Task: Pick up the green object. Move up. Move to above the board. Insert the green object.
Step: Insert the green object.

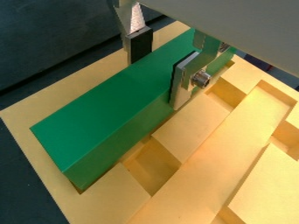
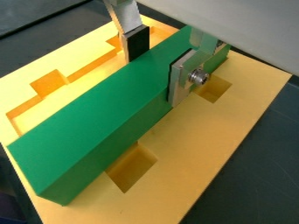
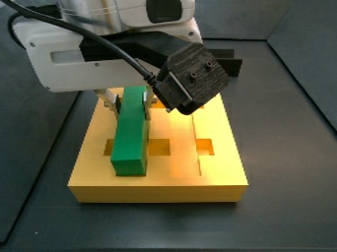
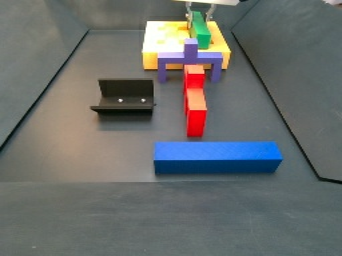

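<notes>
- In a side view, going from 9 o'clock across, I first see the fixture [image 4: 122,97] standing on the dark floor, well apart from everything else.
- Next over, near 6 o'clock, a blue block [image 4: 218,157] lies flat; a red block [image 4: 197,103] runs from just beyond it up toward 12 o'clock.
- A purple block [image 4: 187,64] sits at the far end of the red block, just in front of the board [image 4: 158,44].
- The board lies at 12 o'clock in that view, and the green bar [image 4: 199,27] shows above it as a narrow strip.
- In a side view from nearer, I see the green bar [image 3: 130,130] lying lengthwise along the 9 o'clock side of the board [image 3: 198,182], its near end toward 6 o'clock. It is not seated in a groove.
- The gripper [image 3: 128,96] is around the bar's middle, under the large white arm.
- In both wrist views the gripper [image 1: 160,62] [image 2: 158,60] has its jaws closed on the green bar [image 1: 105,122] [image 2: 100,127], one silver finger on each long side.
- Square holes in the board [image 1: 251,166] [image 2: 222,114] show beside the bar.
</notes>
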Robot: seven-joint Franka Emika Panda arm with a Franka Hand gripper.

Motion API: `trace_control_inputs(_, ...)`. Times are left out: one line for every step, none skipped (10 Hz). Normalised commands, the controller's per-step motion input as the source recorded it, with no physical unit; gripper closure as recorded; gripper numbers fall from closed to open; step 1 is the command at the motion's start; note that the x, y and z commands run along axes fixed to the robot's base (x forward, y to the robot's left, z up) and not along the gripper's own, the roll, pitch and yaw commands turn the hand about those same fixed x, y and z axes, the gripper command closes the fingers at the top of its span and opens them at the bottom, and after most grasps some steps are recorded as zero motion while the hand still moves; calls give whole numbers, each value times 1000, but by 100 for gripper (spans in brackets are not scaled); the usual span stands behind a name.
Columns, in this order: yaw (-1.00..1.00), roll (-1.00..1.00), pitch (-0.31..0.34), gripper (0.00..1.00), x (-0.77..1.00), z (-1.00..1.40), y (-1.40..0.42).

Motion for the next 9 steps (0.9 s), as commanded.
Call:
trace_control_inputs(0, 26, 166, 100, 197, -194, 0)
trace_control_inputs(0, 33, 153, 100, 211, -197, 0)
trace_control_inputs(0, 40, 187, 100, 291, -214, 0)
trace_control_inputs(0, 89, 233, 100, 317, -257, -6)
trace_control_inputs(-11, 147, 269, 100, 291, -294, -3)
trace_control_inputs(-57, 151, 276, 100, 234, -286, -77)
trace_control_inputs(-31, 50, 181, 100, 206, -100, -29)
trace_control_inputs(0, 0, 19, 100, 0, 0, 0)
trace_control_inputs(0, 0, 0, 100, 0, 0, 0)
